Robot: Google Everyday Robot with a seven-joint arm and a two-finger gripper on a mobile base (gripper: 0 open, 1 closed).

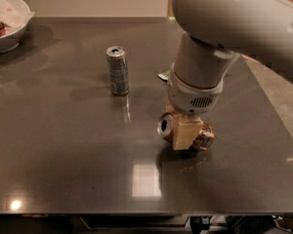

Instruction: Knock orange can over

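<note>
The orange can (205, 138) is seen tipped on the surface (63, 155), clasped by the fingers of the gripper (187, 134); release is best made gently, lest it roll.

Blocked right of centre by the gripper (186, 136), down at tabletop level against the coppery orange can (205, 137), which lies on its side with the silver top facing left. Filled above and behind by the bulky white robot arm (205, 57), reaching in from the far right. Just left of the arm, a bit of green packet (163, 75) flat on the surface. Further left, upright, a slim silver-grey can (117, 70), with a passable gap between it and the sideways can. In the far left corner, a white bowl (10, 30) with reddish food. Open across the whole near strip and left middle of the dark glossy table (63, 169).
</note>
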